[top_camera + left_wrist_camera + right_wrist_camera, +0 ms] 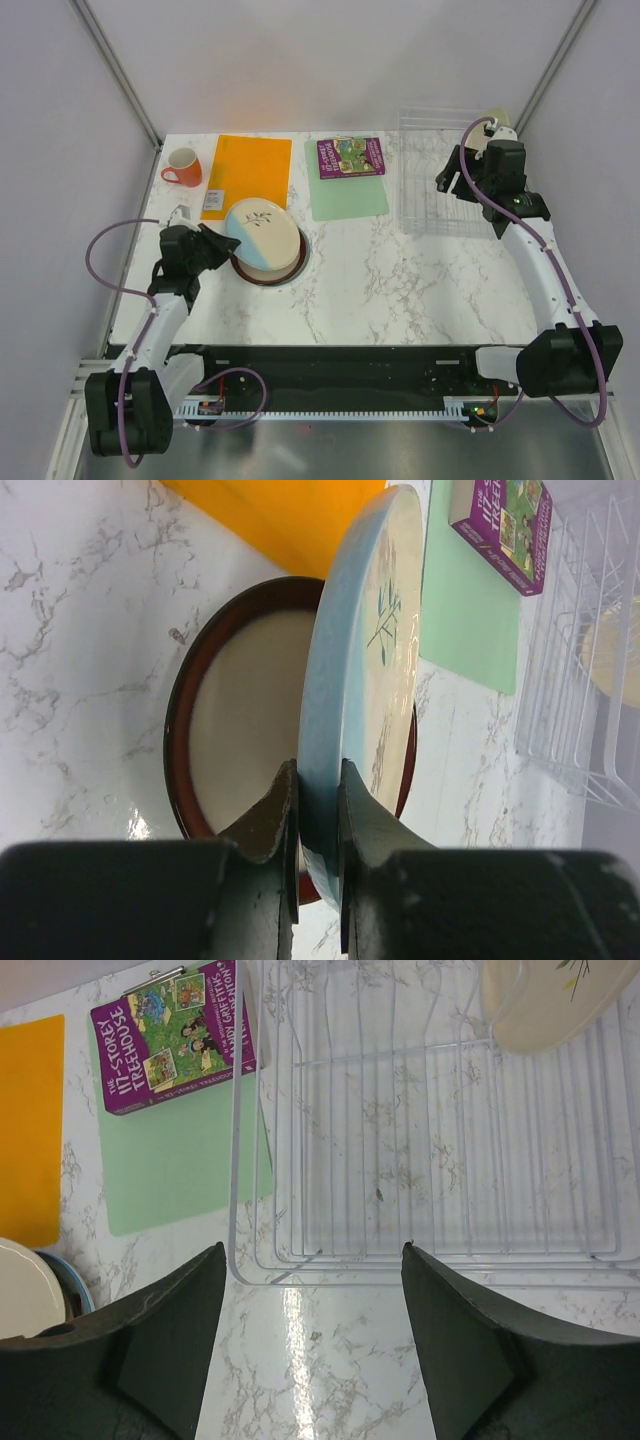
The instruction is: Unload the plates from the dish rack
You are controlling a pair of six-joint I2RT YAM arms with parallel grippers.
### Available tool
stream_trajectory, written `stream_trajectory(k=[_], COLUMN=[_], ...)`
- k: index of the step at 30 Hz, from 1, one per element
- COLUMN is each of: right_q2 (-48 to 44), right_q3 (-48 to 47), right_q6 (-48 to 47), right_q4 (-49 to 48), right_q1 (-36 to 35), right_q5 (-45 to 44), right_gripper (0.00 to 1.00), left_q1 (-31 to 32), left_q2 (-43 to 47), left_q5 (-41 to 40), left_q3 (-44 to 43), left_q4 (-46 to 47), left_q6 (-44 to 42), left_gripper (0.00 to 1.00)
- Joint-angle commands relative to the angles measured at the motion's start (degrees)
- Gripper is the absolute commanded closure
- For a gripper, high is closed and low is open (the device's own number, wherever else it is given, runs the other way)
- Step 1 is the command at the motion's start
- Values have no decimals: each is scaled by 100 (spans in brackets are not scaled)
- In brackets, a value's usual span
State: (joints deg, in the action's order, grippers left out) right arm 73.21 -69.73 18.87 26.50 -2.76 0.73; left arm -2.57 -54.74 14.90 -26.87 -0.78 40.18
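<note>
My left gripper (218, 245) is shut on the near rim of the cream-and-light-blue plate with a leaf sprig (262, 233). It holds that plate just over the maroon-rimmed cream plate (285, 272), which lies flat on a blue-rimmed plate. In the left wrist view the fingers (275, 815) pinch the blue rim (335, 710), with the maroon-rimmed plate (240, 710) behind. The white wire dish rack (440, 175) stands at the back right. One cream plate (550, 1000) stands in its far corner. My right gripper (312, 1260) is open and empty above the rack's near-left edge (240, 1160).
An orange mug (183, 167) sits at the back left. An orange mat (248, 175) and a green mat (345, 190) lie at the back. A purple book (352, 156) rests on the green mat. Grey walls close in on both sides.
</note>
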Motion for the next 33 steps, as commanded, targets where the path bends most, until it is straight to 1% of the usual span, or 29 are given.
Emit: stream_trajectory(k=[1, 7, 10, 11, 13, 15, 16, 17, 19, 21, 22, 25, 28, 30, 31, 32, 33], right_q2=[27, 62, 71, 71, 79, 97, 123, 132, 167, 185, 211, 273, 352, 439, 475, 527, 632], right_q3=[-5, -23, -23, -31, -40, -58, -93, -102, -172, -233, -294, -435, -567, -664, -795, -883, -971], right_q6=[46, 55, 46, 55, 38, 11, -6, -33, -59, -120, -129, -173, -217, -252, -279, -296, -340], right_q4=[-224, -251, -260, -268, -268, -268, -268, -268, -251, -260, -251, -233, -224, -216, -198, -172, -111], right_q1=[30, 22, 30, 30, 22, 39, 30, 30, 22, 30, 30, 30, 30, 30, 30, 30, 30], right_q5=[103, 111, 120, 129, 112, 85, 41, 15, -38, -205, -231, -310, -346, -468, -538, -687, -1045], right_gripper=[22, 22, 21, 21, 21, 21, 20, 20, 19, 19, 19, 18, 18, 18, 17, 17, 16], left_q1=[-7, 2, 11, 11, 2, 2, 11, 11, 11, 11, 11, 11, 2, 19, 20, 37, 89], left_q2=[86, -282, -450, -450, -441, -450, -476, -511, -581, -695, -731, -854, -959, -1003, -1021, -1038, -1126], left_q5=[338, 584, 611, 515, 427, 260, 164, 24, 13, -66, -74, -127, -250, -346, -460, -557, -688], left_q3=[155, 384, 507, 560, 604, 543, 517, 438, 394, 358, 367, 367, 367, 288, 236, 87, -19], left_q4=[789, 860, 886, 886, 772, 606, 431, 307, 192, 131, 122, 130, 113, 104, -87, -263, -387], left_q6=[60, 130, 191, 218, 192, 113, 78, 51, -115, -195, -213, -265, -327, -449, -485, -546, -660], left_gripper=[98, 98, 94, 89, 85, 77, 65, 63, 63, 54, 48, 41, 37, 36, 35, 34, 34])
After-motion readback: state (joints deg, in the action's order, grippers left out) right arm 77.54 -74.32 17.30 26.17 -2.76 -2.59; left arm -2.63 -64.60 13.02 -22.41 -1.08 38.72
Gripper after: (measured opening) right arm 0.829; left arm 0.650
